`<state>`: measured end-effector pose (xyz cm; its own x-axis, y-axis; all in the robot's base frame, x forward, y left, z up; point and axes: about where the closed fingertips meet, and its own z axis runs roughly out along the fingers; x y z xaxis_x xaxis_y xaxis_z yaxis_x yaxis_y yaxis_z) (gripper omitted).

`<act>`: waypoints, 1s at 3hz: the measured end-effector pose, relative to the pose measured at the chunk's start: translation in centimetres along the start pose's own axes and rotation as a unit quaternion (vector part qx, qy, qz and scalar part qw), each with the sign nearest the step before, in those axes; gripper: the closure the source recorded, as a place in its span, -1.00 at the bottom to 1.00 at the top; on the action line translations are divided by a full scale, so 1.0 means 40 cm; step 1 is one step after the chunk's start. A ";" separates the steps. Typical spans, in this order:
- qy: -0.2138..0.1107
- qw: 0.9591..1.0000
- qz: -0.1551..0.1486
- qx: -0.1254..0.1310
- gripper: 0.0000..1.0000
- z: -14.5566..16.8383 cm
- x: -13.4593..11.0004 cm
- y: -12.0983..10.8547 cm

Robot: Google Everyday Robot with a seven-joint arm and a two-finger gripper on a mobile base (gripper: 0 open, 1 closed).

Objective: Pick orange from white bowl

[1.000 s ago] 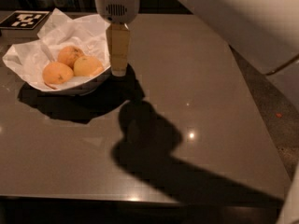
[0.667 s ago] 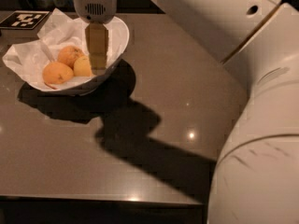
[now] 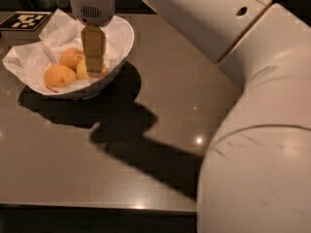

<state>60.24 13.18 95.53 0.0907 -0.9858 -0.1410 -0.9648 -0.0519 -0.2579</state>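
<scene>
1. Pincer (image 3: 94, 70) hangs down from its wrist above the white bowl (image 3: 124, 39), which stands at the far left corner of the table (image 3: 170, 106). Its tip is still above the fruit.
2. It shows edge-on as one tan slab, so I cannot tell how wide it stands or whether it has hold of anything.
3. The orange (image 3: 80, 71), the paler and yellower fruit, lies in the bowl on the crumpled paper (image 3: 29, 57), right behind the pincer's tip. Most of it shows to the left of the slab in the view, and a sliver shows to the right.
4. The target therefore sits below the pincer, not off to one side. By my judgement the coming move calls for lowering to the fruit before closing, not a sideways reach.
5. Being round, the orange offers no long axis to align with.
6. The nearer deep-orange fruit (image 3: 59, 75) and the farther deep-orange fruit (image 3: 71, 57) crowd it from the view's left, so one could be caught as well.
</scene>
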 end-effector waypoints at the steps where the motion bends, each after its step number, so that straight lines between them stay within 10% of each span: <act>1: 0.003 0.999 0.044 -0.005 -1.00 0.019 -0.015 -0.025; 3: 0.004 0.997 0.073 0.013 -1.00 0.039 -0.022 -0.036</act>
<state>61.93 14.35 94.55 -0.0526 -0.9837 -0.1719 -0.9608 0.0967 -0.2597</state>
